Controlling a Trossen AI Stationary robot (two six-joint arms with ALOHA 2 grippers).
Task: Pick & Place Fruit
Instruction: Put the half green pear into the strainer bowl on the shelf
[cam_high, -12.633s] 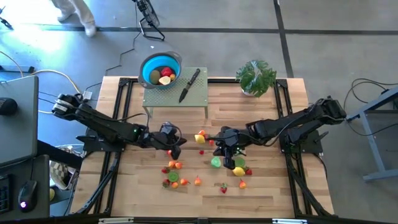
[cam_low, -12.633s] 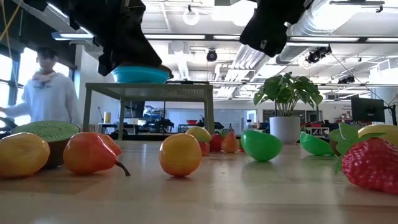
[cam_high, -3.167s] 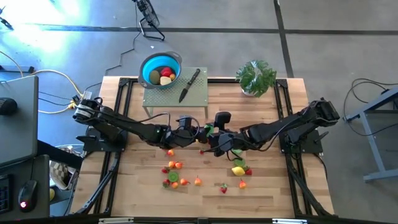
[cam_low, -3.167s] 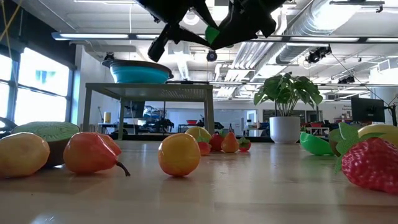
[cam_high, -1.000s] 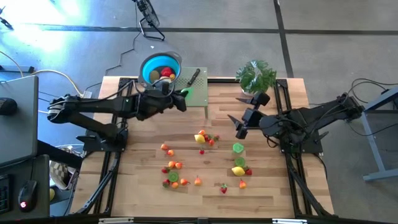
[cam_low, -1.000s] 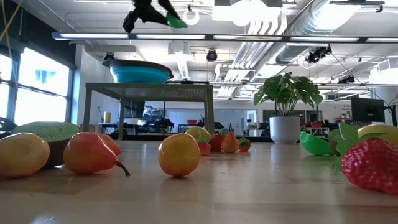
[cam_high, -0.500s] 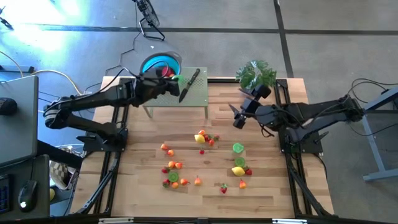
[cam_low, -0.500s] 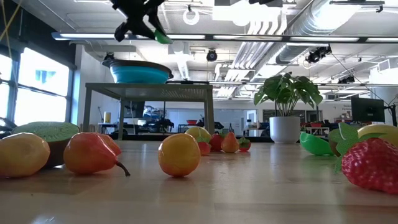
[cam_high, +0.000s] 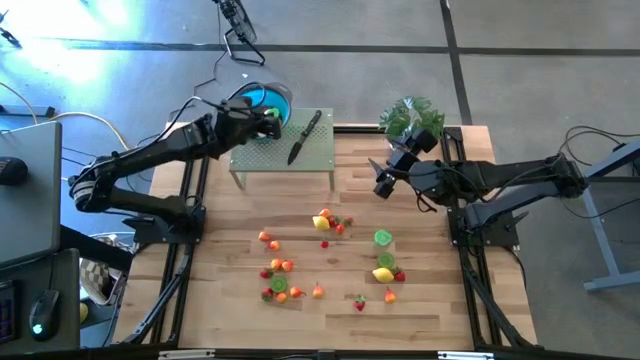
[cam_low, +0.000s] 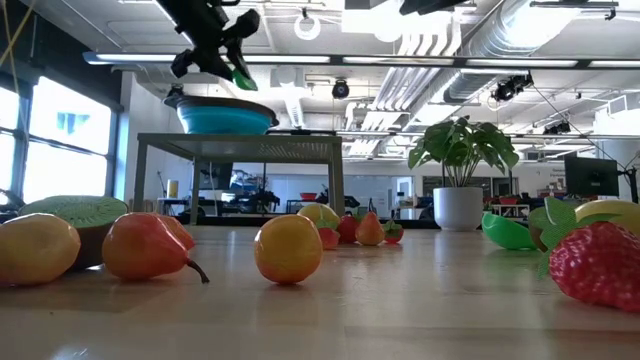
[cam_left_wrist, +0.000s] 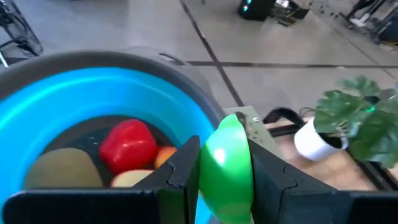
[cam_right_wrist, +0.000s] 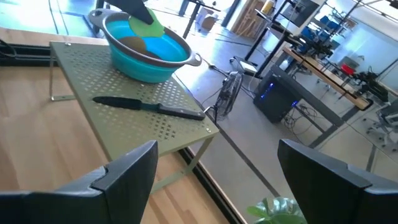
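On the wooden table (cam_high: 420, 300) the loose fruit lies scattered, among it an orange (cam_low: 288, 248), a strawberry (cam_low: 598, 264) and another green half (cam_high: 382, 238), well apart from the work going on farther back. The right gripper (cam_high: 384, 182) hangs over the table near the potted plant (cam_high: 411, 122), its fingers spread wide and holding nothing. Beyond it, on the small green stand (cam_high: 310, 150) with the knife (cam_high: 304, 137), sits the blue bowl (cam_left_wrist: 74, 93), already holding a red piece (cam_left_wrist: 127, 142) and a brownish one (cam_left_wrist: 62, 169). The left gripper (cam_left_wrist: 225, 169) is above the bowl's rim, its fingers closed narrowly on a green fruit half (cam_left_wrist: 227, 163). To finish this step well, I would carry the half a little farther over the bowl's middle and lower it before letting go, since it hangs at the rim and could glance off onto the stand. The half stands on edge between the fingers, its long axis running away from the wrist and up, its curved back toward the bowl's side.
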